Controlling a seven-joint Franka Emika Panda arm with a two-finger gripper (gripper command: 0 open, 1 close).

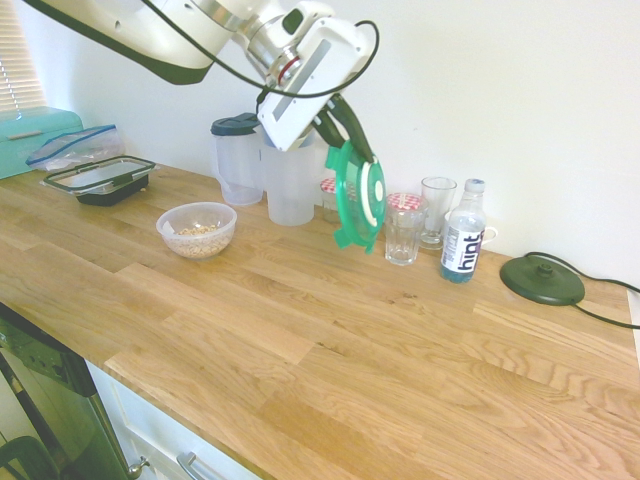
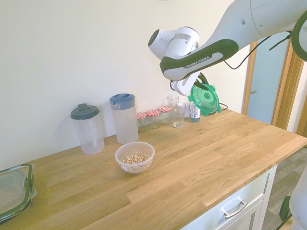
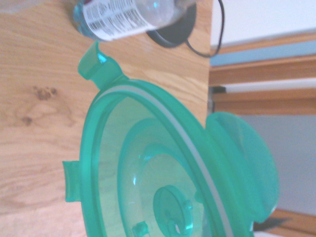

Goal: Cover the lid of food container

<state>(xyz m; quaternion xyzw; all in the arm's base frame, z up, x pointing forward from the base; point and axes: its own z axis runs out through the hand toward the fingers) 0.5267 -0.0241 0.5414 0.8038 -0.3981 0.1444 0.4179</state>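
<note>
Hanging in the air above the desk (image 1: pixel 330 340), the green lid (image 1: pixel 361 196) is tilted steeply on its edge, with the hand (image 1: pixel 355 150) clamped on its rim. The clear bowl of beige food (image 1: pixel 197 230) sits uncovered on the desk, apart from the lid. Near the lid stand lidded jars (image 2: pixel 152 118) and a labelled bottle (image 1: pixel 463 235).

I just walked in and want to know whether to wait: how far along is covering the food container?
Done: the green lid is off the counter, hanging in the closed gripper, tilted steeply.

In hand: bringing it to the food container, which stands apart from it, uncovered, its food showing.

Left: carry the lid over the bowl, level it, lower it and probably press the clips down.
</note>
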